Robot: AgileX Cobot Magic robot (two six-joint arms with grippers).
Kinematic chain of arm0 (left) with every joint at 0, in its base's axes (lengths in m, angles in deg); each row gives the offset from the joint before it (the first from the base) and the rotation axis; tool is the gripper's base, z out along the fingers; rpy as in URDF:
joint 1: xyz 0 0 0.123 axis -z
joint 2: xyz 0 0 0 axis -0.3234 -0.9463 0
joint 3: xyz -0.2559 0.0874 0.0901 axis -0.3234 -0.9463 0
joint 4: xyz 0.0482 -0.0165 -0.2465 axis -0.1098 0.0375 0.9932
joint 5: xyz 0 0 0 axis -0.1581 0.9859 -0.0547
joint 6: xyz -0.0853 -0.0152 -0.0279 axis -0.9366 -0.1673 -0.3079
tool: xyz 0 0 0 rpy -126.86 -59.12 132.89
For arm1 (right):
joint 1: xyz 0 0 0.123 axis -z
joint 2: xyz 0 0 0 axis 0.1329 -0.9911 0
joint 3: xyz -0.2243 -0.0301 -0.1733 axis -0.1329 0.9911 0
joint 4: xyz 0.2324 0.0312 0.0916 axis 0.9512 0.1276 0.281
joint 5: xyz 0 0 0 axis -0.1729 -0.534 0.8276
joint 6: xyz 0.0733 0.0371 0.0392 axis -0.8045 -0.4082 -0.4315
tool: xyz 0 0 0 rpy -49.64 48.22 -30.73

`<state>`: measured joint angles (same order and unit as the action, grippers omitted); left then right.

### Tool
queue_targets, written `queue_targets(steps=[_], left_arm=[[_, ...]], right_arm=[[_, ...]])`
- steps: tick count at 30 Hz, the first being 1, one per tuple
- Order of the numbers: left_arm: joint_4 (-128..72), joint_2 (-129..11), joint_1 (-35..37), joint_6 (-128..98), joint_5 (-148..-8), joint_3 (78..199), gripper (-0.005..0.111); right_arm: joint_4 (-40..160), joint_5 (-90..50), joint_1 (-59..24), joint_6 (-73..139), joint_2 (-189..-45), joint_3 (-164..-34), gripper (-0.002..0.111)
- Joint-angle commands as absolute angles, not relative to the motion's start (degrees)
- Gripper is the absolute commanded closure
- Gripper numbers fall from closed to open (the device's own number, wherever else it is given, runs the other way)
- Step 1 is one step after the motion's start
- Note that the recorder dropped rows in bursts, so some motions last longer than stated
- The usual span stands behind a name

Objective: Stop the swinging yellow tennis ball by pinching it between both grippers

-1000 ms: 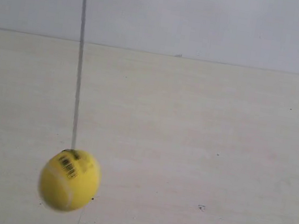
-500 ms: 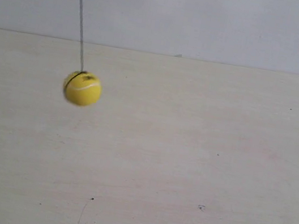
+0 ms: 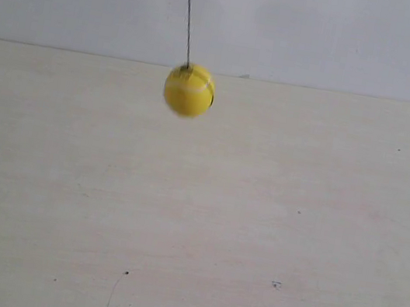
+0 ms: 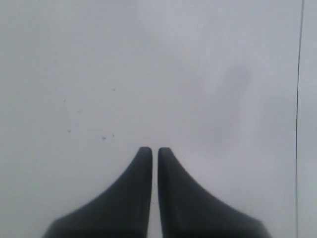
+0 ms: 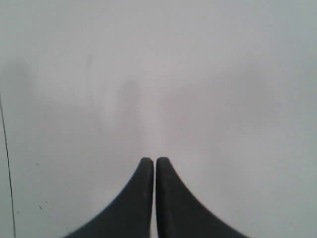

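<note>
The yellow tennis ball (image 3: 190,89) hangs in mid-air on a thin dark string (image 3: 188,13), upper middle of the exterior view, slightly blurred, in front of the line where the pale surface meets the grey wall. Neither arm shows in the exterior view. In the left wrist view my left gripper (image 4: 155,150) is shut, its two black tips nearly touching with nothing between them, facing a plain grey wall. My right gripper (image 5: 154,160) in the right wrist view is likewise shut and holds nothing. The ball is out of both wrist views.
A pale cream tabletop (image 3: 255,233) with small dark specks fills the lower exterior view, with a grey wall (image 3: 327,32) behind. A thin dark vertical line (image 4: 298,99) runs near one edge of the left wrist view, and a similar line (image 5: 7,163) near one edge of the right wrist view.
The ball has swung from low at the exterior view's left, up and away, then across toward the middle, looking smaller. No arm has come into that view.
</note>
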<state>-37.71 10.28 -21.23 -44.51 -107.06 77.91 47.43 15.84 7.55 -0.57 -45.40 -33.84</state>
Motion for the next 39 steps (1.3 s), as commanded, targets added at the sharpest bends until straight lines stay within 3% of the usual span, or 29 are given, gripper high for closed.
queue_targets(steps=[1,8,11,14,17,29,39], left_arm=[[-39.98,5.15,-20.99,-44.97,-109.89,83.08,0.102],[-47.68,-11.99,-20.99,-49.15,-105.13,100.64,0.102],[-78.63,-22.53,-20.99,-76.30,-96.93,111.15,0.102],[-103.62,-29.64,-20.99,-96.56,-104.58,114.66,0.102],[-111.65,-35.45,-20.99,-101.29,-113.30,116.11,0.102],[-119.57,-51.26,-20.99,-102.19,-126.61,116.23,0.102],[-119.29,-62.22,-20.99,-94.51,-127.35,116.23,0.102]], right_arm=[[47.26,20.03,7.74,2.00,-47.68,-38.41,0.108],[46.41,8.91,7.74,3.77,-64.10,-54.35,0.108],[41.59,1.75,7.64,2.19,-74.92,-59.08,0.108],[38.32,-0.12,7.62,2.03,-82.39,-59.19,0.108],[32.00,0.12,7.62,-1.35,-89.01,-58.58,0.108],[12.96,19.89,7.64,-3.47,-114.52,-52.75,0.108],[-0.28,46.45,7.62,-2.75,-130.82,-51.26,0.108]])
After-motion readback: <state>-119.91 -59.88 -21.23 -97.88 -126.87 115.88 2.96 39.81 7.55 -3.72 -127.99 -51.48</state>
